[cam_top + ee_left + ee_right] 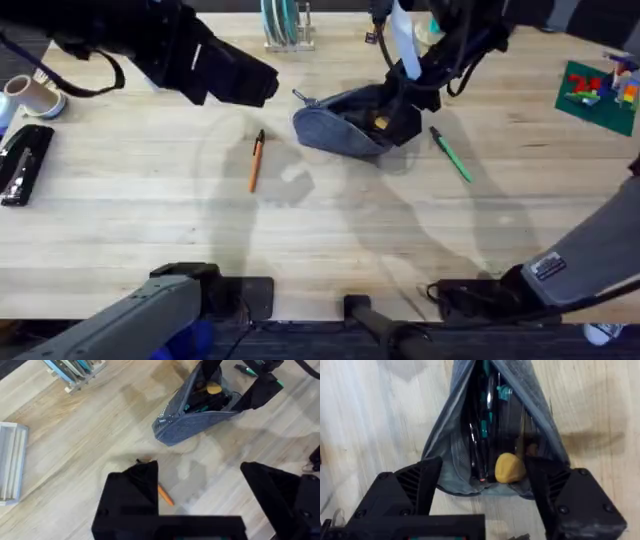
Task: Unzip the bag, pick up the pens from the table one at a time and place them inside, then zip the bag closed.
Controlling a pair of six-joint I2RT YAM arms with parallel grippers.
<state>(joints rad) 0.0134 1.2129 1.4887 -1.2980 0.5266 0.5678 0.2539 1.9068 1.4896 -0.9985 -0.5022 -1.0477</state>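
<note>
Overhead, the bag (345, 125) sits unzipped upper centre with the orange pen (256, 160) left of it and the green pen (451, 155) right, both unbagged; left wrist: open, empty left gripper (200, 492) over orange; right wrist: open right gripper (485, 492) straddling the bag's end.

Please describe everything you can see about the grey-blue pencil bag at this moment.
The bag is an elongated pouch of grey-blue heathered fabric. It lies on the wooden table toward the far side, between the orange pen and the green pen, touching neither. Its zipper is open and the mouth gapes wide. Inside are dark and green slim items and a rounded yellow object. The right gripper stands at its open end, fingers spread to either side of the mouth.
</note>
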